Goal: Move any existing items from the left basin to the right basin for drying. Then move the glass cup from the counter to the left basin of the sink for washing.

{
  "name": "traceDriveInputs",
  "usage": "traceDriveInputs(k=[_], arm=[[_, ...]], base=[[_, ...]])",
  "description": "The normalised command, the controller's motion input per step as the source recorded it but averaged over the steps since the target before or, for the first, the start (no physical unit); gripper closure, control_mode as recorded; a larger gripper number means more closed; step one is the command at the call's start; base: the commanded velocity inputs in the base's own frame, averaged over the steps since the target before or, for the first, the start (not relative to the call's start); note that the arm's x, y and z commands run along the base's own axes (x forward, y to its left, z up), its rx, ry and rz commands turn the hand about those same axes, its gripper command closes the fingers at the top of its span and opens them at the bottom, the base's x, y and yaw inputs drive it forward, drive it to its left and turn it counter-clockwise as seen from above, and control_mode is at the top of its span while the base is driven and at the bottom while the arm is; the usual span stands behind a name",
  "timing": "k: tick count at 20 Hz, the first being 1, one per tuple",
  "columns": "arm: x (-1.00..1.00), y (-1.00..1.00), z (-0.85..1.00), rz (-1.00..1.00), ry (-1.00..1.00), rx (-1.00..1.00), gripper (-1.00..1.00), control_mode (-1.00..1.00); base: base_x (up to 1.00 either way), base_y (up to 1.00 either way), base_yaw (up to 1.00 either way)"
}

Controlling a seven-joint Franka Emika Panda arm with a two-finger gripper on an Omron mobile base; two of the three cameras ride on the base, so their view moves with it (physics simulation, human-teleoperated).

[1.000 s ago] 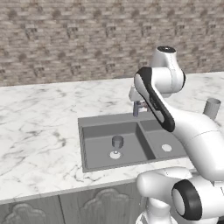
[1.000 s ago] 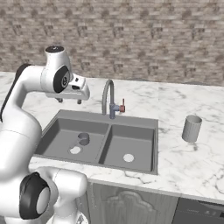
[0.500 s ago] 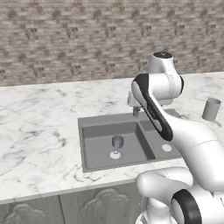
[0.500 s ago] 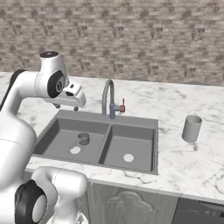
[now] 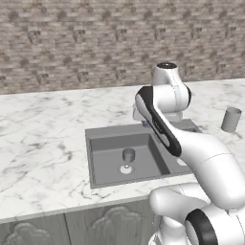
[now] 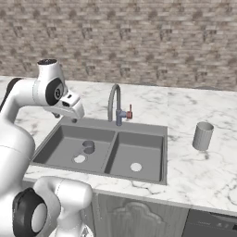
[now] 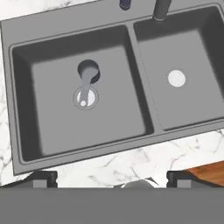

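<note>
Light is even, bright and diffuse, with no glare on the counter [image 6: 194,176] and no clear source. Soft shading darkens the inner walls of the sink [image 7: 26,109]; the small glass [image 7: 88,72] throws hardly any shadow. Rendering is slightly soft and low-resolution throughout, without edge distortion.

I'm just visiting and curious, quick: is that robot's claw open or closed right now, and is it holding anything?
Gripper: open, tips wide apart, holding nothing, above the sink.
</note>
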Motion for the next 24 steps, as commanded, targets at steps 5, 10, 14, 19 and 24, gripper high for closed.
traceDriveInputs(k=[5, 10, 14, 19, 24], arm=[[0.0, 0.19, -0.28, -0.07, 0.06, 0.05, -1.0, -1.0], [0.04, 0.14, -0.34, -0.05, 0.03, 0.03, -1.0, -1.0], [0.22, 0.15, -0.33, -0.05, 0.03, 0.0, -1.0, -1.0], [0.32, 0.12, -0.31, -0.03, 0.02, 0.0, -1.0, -1.0], [0.39, 0.09, -0.29, -0.03, 0.02, 0.0, -1.0, -1.0]], base=[[0.0, 0.0, 0.0], [0.0, 0.0, 0.0], [0.0, 0.0, 0.0], [0.0, 0.0, 0.0], [0.0, 0.0, 0.0]])
